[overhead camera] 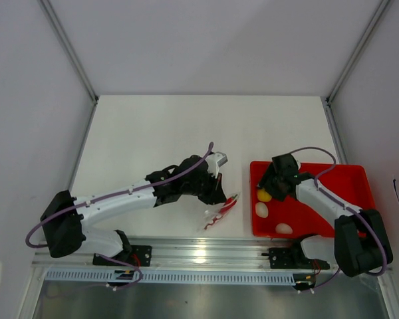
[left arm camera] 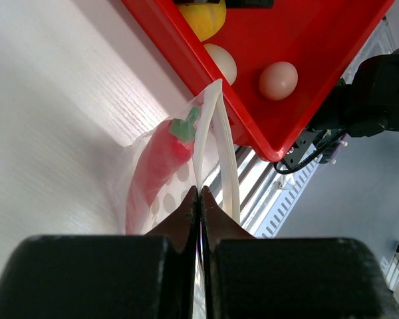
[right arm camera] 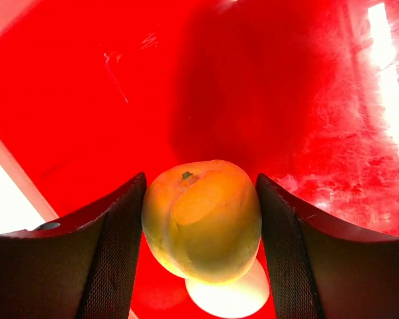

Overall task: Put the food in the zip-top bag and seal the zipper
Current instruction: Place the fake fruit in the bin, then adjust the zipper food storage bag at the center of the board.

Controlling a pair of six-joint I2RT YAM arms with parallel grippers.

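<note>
A white flat surface (overhead camera: pixel 159 133) carries one red rectangular plastic tray (overhead camera: pixel 356 183), and everything here is placed from that tray. Two white-and-black arms reach toward it: the left arm (overhead camera: pixel 120 199) stops just short of its left wall, and the right arm (overhead camera: pixel 326 199) bends in over its left half.

One clear floppy plastic zip-top bag (left arm camera: pixel 153 179) is held up above the surface just outside the tray's left wall, one corner just short of that wall. The left jaws are clenched on its mouth edge. There the zipper (left arm camera: pixel 227 159) shows as two pale strips standing slightly apart, so it is not sealed. One red chili-shaped piece (left arm camera: pixel 161 156) is already inside. The film looks limp and slick, so it should sag unless it is held by the stiffer mouth strip.

Three pieces of food are in the tray, all toward its left wall. One is a yellow-orange ball with a small stem dimple (right arm camera: pixel 201 219), and the right jaws are closed on it, a meshed pad against each side. I cannot tell whether it is lifted off the tray floor. It looks smooth, light and firm, likely to roll or squirt out unless it is gripped across its widest part. Two whitish-cream egg shapes (overhead camera: pixel 261 210) (overhead camera: pixel 284 228) lie loose toward the tray's near wall and would probably handle the same way.
</note>
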